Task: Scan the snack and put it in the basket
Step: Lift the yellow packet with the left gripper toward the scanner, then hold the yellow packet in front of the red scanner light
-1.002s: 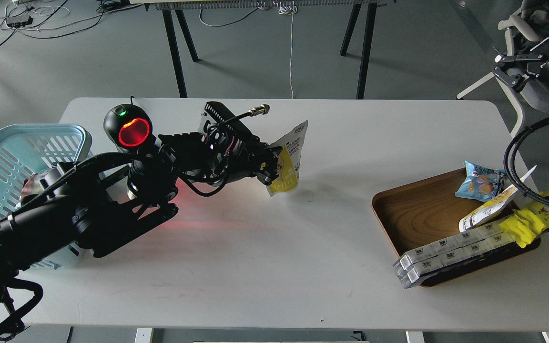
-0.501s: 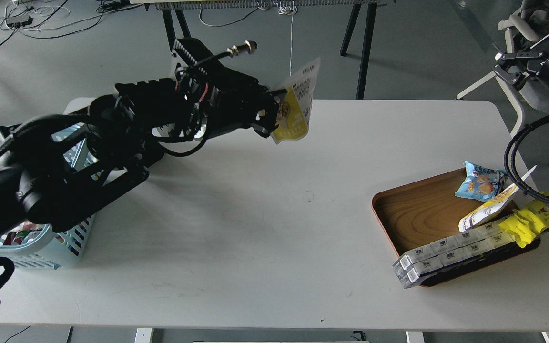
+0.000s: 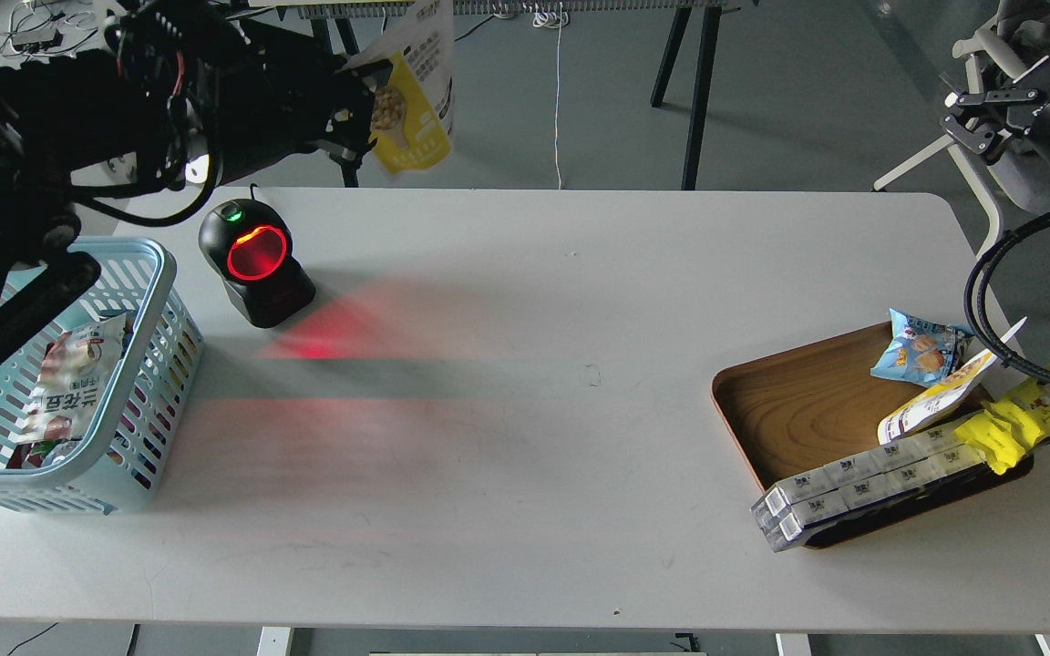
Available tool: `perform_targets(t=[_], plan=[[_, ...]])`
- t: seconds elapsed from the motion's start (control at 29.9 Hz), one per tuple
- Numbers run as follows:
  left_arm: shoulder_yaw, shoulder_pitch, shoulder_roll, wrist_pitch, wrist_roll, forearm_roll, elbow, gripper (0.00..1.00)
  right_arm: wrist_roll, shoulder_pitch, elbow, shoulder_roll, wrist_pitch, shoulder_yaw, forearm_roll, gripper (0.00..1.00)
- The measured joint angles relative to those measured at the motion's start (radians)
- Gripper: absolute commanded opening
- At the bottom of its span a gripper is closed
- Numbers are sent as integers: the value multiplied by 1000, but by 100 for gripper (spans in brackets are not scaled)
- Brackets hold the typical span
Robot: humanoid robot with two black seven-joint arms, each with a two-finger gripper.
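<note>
My left gripper (image 3: 370, 100) is raised high at the top left, shut on the snack (image 3: 416, 114), a flat pouch with a yellow lower part and white upper part. The pouch hangs in the air above and behind the black scanner (image 3: 254, 261), whose red ring glows and throws red light on the table. The light blue basket (image 3: 138, 273) stands at the table's left edge, below my left arm, with several packets inside. My right gripper (image 3: 976, 114) is at the top right, off the table, and its fingers are wide open and empty.
A brown wooden tray (image 3: 798, 401) sits at the right with a small blue packet (image 3: 917, 351), a white and yellow pouch (image 3: 931, 405), a yellow crinkled bag (image 3: 1026, 410) and long white boxes (image 3: 853, 483). A black cable (image 3: 990, 301) loops over its far corner.
My left arm has lifted the snack up from in front of the scanner and swung it left and back, uncovering the scanner and the basket.
</note>
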Motion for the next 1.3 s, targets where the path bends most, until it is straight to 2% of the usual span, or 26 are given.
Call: perform_targets(t=[0.17, 0.33, 0.7, 1.04, 1.17, 1.3], plan=[[49, 60, 90, 0, -13, 0, -60, 0, 0, 9, 0, 9, -8, 0, 0, 97], [67, 128, 126, 0, -13, 2, -77, 0, 0, 11, -1, 16, -9, -7, -8, 97], [68, 197, 128, 0, -9, 2, -95, 0, 0, 11, -1, 20, -9, -26, -12, 97], [67, 210, 122, 0, -8, 2, -95, 0, 0, 8, -3, 20, -9, -28, -12, 97], [67, 211, 120, 0, -17, 2, -95, 0, 0, 7, -3, 20, -9, -28, -12, 97], [67, 211, 122, 0, -45, 1, -95, 0, 0, 6, -3, 20, -9, -28, -13, 97]])
